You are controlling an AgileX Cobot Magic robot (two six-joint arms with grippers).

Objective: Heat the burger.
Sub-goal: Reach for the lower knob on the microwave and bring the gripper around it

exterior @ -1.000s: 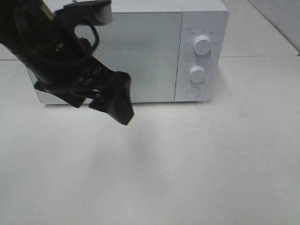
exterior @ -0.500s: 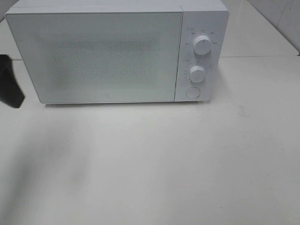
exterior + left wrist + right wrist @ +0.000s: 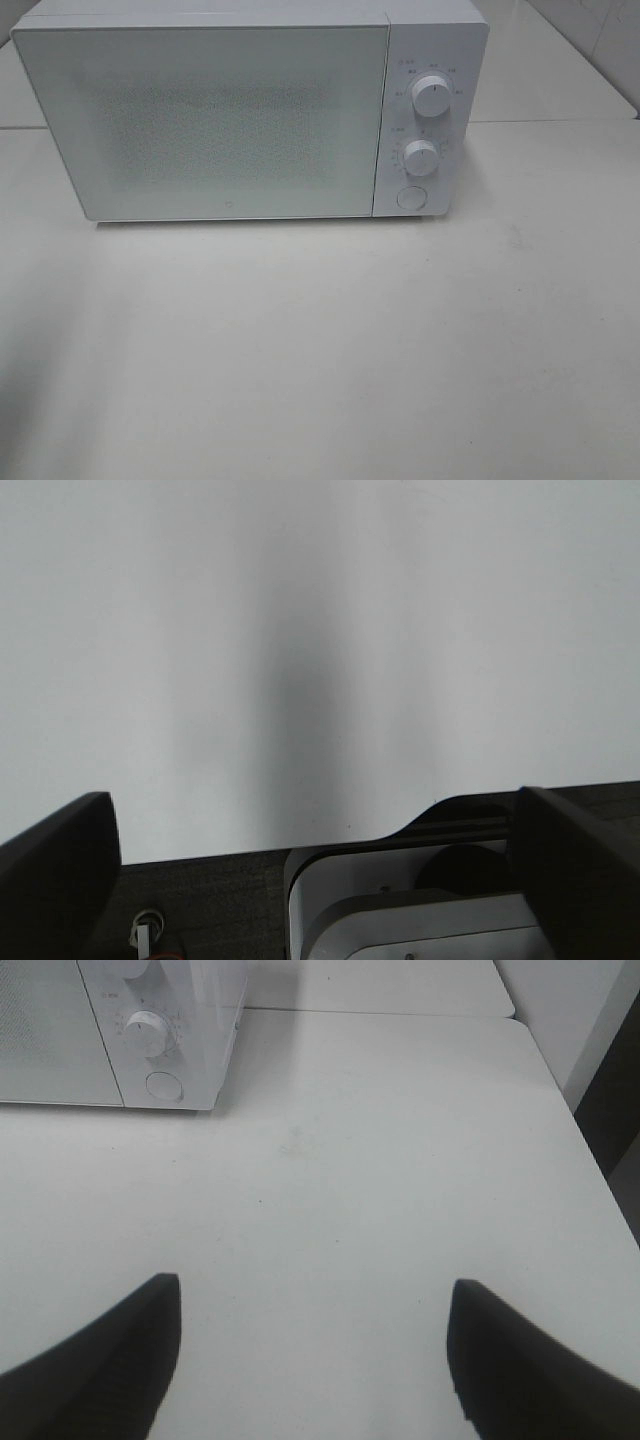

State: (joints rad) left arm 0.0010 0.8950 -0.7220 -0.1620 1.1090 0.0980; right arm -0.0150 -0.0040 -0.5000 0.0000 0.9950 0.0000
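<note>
Microwave (image 3: 250, 110) at far side of table (image 3: 330, 340), door shut. Left gripper (image 3: 312, 798) spread wide. Right gripper (image 3: 315, 1282) spread too.

The right claw (image 3: 312, 1282) is seen with its two dark fingers (image 3: 100, 1370) spread wide apart and nothing gripped between them, above the white worktop (image 3: 380, 1160). Farther off and to the left, the control end of a white microwave (image 3: 200, 1020) is shown, where a dial (image 3: 148, 1032) is set above a round button (image 3: 165, 1086)
</note>
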